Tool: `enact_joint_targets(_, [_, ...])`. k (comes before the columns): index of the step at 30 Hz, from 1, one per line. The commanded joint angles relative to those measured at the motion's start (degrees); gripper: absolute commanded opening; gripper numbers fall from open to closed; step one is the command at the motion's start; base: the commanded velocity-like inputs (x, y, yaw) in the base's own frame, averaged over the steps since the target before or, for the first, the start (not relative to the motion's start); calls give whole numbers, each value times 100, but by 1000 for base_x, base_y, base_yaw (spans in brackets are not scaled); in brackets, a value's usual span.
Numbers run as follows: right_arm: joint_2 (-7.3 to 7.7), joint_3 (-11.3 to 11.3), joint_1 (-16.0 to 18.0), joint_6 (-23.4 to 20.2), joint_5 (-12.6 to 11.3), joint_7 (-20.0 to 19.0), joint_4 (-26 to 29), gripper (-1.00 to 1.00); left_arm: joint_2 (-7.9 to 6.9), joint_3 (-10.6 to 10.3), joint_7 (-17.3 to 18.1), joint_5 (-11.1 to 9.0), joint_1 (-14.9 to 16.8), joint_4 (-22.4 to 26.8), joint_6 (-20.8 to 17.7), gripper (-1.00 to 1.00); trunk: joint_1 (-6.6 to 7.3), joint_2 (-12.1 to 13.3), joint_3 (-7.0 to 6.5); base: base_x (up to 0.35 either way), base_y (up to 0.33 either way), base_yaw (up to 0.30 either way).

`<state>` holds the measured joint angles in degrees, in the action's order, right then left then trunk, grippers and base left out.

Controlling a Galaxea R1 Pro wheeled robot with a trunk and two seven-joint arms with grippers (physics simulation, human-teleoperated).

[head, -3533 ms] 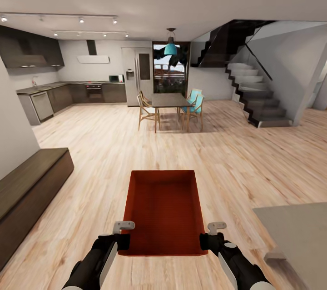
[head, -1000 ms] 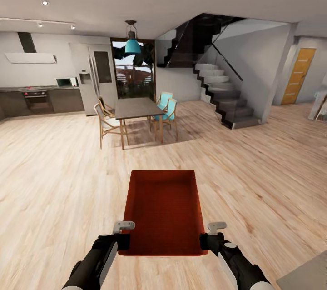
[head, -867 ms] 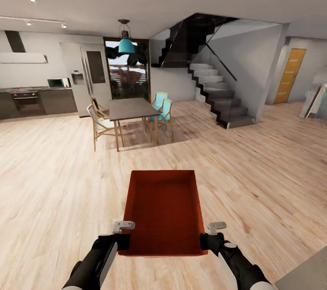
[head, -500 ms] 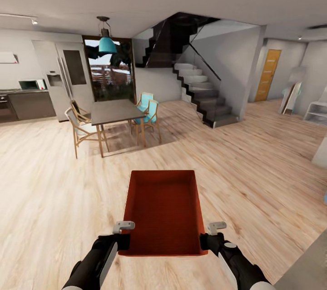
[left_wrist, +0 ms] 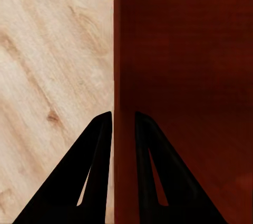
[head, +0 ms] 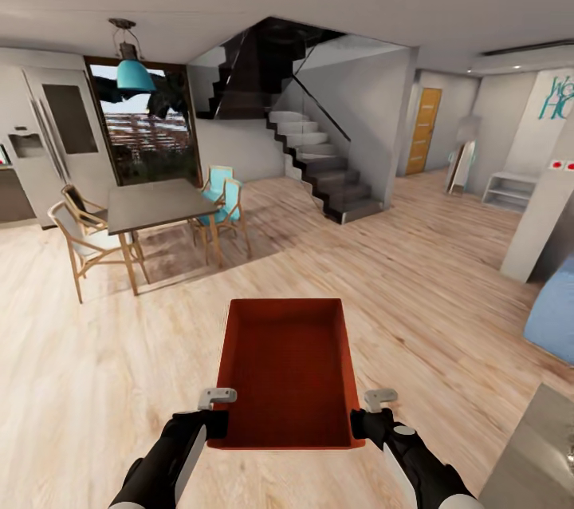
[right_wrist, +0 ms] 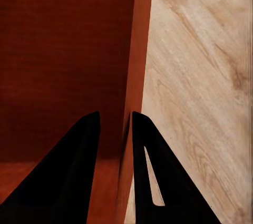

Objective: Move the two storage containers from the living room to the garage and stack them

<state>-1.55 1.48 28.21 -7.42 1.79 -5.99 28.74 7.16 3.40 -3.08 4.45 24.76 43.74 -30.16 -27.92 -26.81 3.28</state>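
Red-orange lidless storage container [head: 287,369], thin walls, ribbed bottom, side walls clamped by left gripper [head: 217,412] & right gripper [head: 368,412].

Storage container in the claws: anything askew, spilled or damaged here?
Nothing stands out. The storage container sits level and empty, with the left claw and right claw each pinching a side wall, over the wood floor.

We see open wood floor [head: 383,278] ahead; dining table [head: 155,206] stands left, staircase [head: 319,166] beyond, blue sofa [head: 554,317] right.
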Motion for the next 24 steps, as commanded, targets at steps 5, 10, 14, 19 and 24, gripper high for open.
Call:
enact_joint_targets(5, [5,-7,9,48,30,10,27,-100,-87,29,-26,257,-3,2,-43,-100,-6,-12,12,327,0,-275])
enact_joint_targets(10, [5,-7,9,48,32,11,27,-100,-86,29,-26,258,-4,2,-43,-100,-6,-12,12,327,0,-275])
enact_joint_targets(14, [5,-7,9,48,32,12,27,-100,-84,29,-26,258,-4,2,-43,-100,-6,-12,12,327,0,-275])
enact_joint_targets(19, [5,-7,9,48,32,11,27,-100,-84,29,-26,258,-3,2,-43,-100,-6,-12,12,327,14,-272])
enact_joint_targets(24, [5,-7,9,48,32,11,27,-100,-86,29,-26,258,-2,2,-43,-100,-6,-12,12,327,75,-81])
